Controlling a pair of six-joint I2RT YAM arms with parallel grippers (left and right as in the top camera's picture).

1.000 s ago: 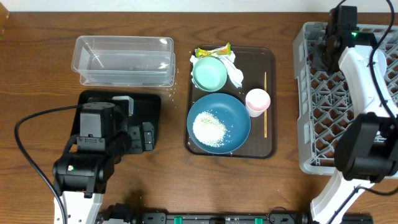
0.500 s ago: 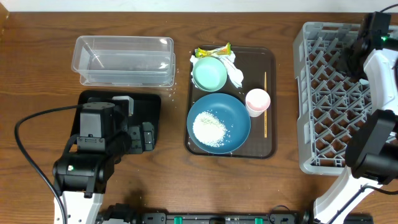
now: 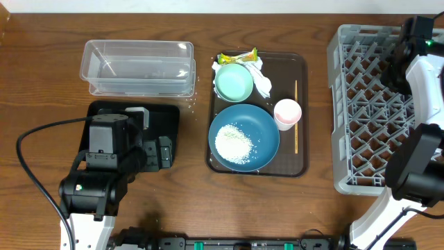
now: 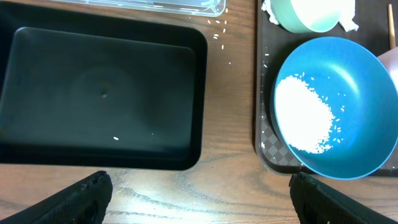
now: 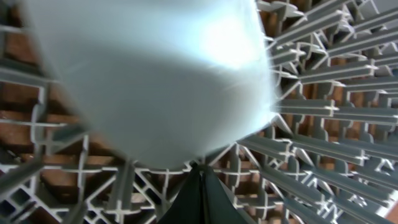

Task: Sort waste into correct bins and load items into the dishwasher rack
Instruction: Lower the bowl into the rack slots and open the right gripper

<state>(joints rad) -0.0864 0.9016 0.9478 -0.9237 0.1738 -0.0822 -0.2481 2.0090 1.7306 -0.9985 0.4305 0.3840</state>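
My right gripper point(image 5: 200, 167) is shut on the rim of the light-blue bowl point(image 5: 155, 74) and holds it over the grey dishwasher rack point(image 3: 368, 111), whose lattice point(image 5: 323, 112) shows below. In the overhead view the bowl is hidden under the right arm point(image 3: 416, 35). The dark-blue plate point(image 3: 263, 132) with rice point(image 3: 234, 142), the mint-green bowl point(image 3: 234, 82), pink cup point(image 3: 287, 112), wooden stick point(image 3: 296, 114), tissue point(image 3: 262, 82) and wrapper point(image 3: 239, 57) sit on the brown tray point(image 3: 302, 104). My left gripper point(image 4: 199, 199) is open and empty, near the front of the black tray point(image 4: 102, 93).
The clear tub point(image 3: 139, 66) stands behind the black tray point(image 3: 166, 114). A few loose rice grains point(image 4: 217, 31) lie on the table between the bins and the brown tray. The left arm's cable loops at the front left point(image 3: 28, 139).
My right arm swung right across the rack's back edge with the bowl, then moved more slowly over the last half second. The left arm has not moved.
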